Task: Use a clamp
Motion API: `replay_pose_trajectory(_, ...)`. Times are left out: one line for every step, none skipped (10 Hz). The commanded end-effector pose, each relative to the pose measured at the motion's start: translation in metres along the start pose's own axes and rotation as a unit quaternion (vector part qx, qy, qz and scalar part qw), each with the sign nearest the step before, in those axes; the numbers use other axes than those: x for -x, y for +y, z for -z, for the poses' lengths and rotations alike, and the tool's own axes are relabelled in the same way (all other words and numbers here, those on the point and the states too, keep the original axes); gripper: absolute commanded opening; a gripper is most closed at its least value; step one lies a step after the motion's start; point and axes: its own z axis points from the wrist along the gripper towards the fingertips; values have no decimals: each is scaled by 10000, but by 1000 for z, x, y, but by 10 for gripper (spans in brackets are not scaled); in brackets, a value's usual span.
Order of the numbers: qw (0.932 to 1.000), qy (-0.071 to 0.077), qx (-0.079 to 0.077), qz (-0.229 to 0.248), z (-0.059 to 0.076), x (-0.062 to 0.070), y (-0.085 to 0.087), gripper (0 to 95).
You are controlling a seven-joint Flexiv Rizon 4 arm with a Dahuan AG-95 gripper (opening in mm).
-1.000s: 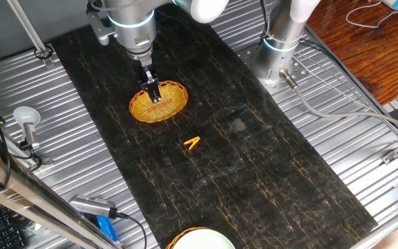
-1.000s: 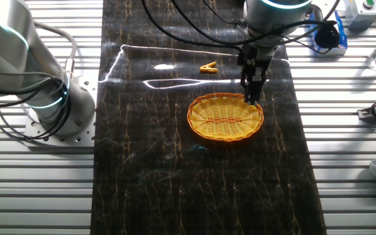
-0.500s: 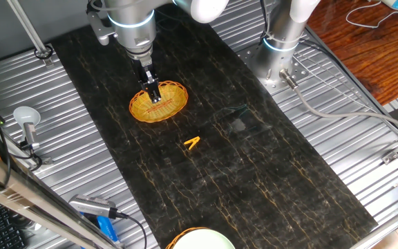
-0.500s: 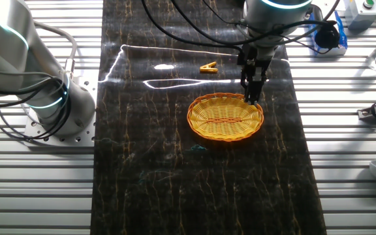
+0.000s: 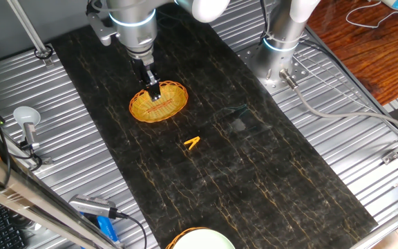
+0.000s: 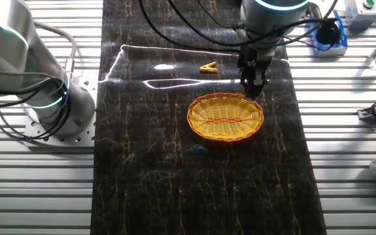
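Note:
The clamp (image 5: 192,142) is a tiny yellow-orange V-shaped clip lying on the dark mat, apart from the basket; it also shows in the other fixed view (image 6: 208,67). The round woven basket (image 5: 159,104) sits on the mat and also shows in the other fixed view (image 6: 225,117). My gripper (image 5: 153,90) hangs well above the basket, as the other fixed view (image 6: 253,91) also shows. Its fingers stand close together and hold nothing.
A second arm's base (image 5: 280,55) stands beside the mat and also shows in the other fixed view (image 6: 38,85). A white bowl in a basket (image 5: 199,240) sits at the near edge. Ribbed metal table (image 5: 365,138) flanks the mat. Cables run at the right.
My gripper still hangs well above the basket. The basket and the clamp have not moved.

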Motion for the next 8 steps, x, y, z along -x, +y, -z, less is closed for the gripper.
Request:
replay_pose_trajectory(9996,16,-195,185,-1,1,0,0)
replay_pose_trajectory(9997,-3,-189,138,-1,1,0,0)
replay_pose_trajectory(9998,-40,-187,87,0,1,0,0)
replay_pose_trajectory(9998,-29,-199,48,0,1,0,0)
replay_pose_trajectory(9998,-37,-190,6,0,1,0,0)
replay_pose_trajectory(9998,-20,-188,-3,0,1,0,0)
replay_pose_trajectory(9998,-3,-186,-28,0,1,0,0)
replay_pose_trajectory(9998,8,-186,-54,0,1,0,0)
